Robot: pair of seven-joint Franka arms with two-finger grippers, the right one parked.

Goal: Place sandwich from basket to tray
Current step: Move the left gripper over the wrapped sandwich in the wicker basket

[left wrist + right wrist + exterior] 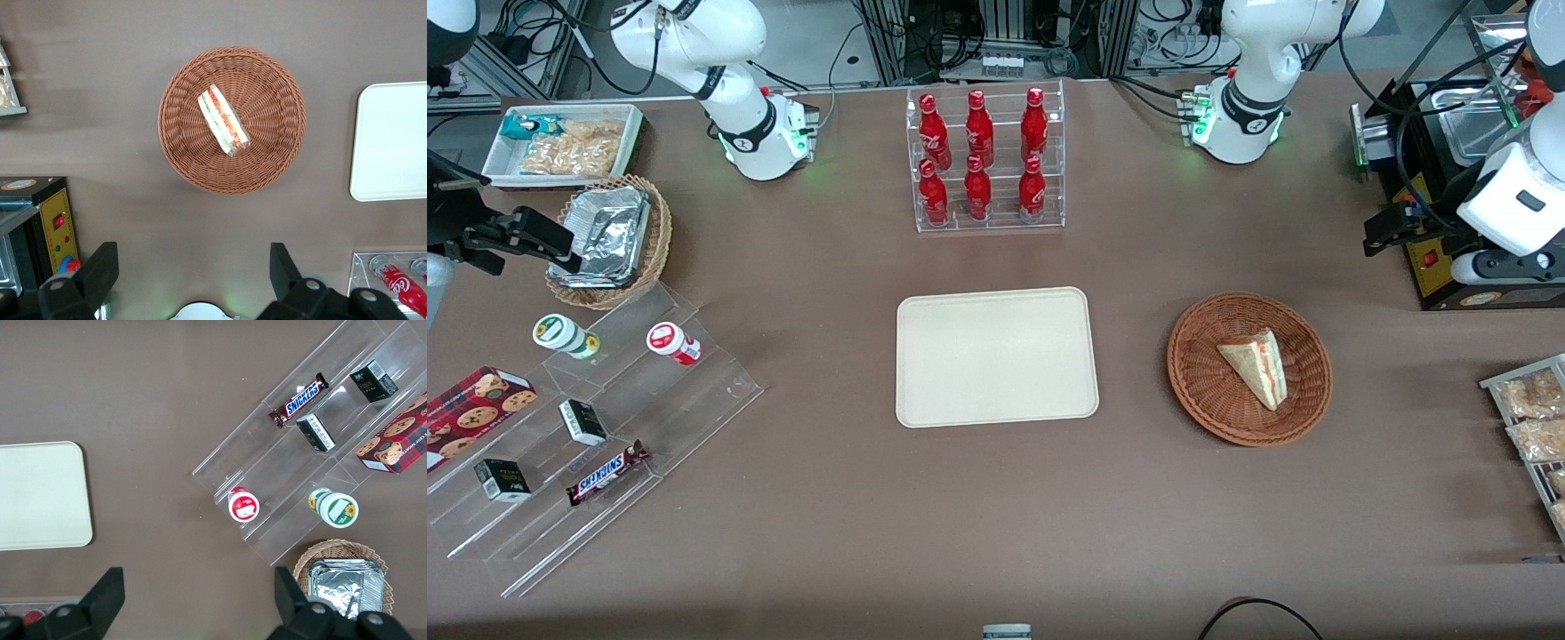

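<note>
My gripper (190, 283) hangs high over the bare brown table (996, 516), fingers (97, 270) spread wide with nothing between them. It sits up near the working arm's end of the table, farther from the front camera than the basket (1249, 368).

The basket is my landmark. It is round, shallow and reddish-brown, its woven rings showing clearly in the wrist view (233, 120). The sandwich (1256, 364) lies inside it, close to the middle, resting on the wicker floor. It is a small triangular wedge of pale bread, its point aimed toward the front camera's edge of the table. Its cut edge faces up at my wrist camera (223, 121): red and light filling stacked in thin stripes with a touch of green, between two pale bread faces.

The tray (996, 356) lies beside the basket, toward the parked arm's end, well apart from its rim. It is flat, cream-beige, with rounded corners, and nothing sits on it. A clear rack of red bottles (983, 160) stands farther from the front camera than the tray.
</note>
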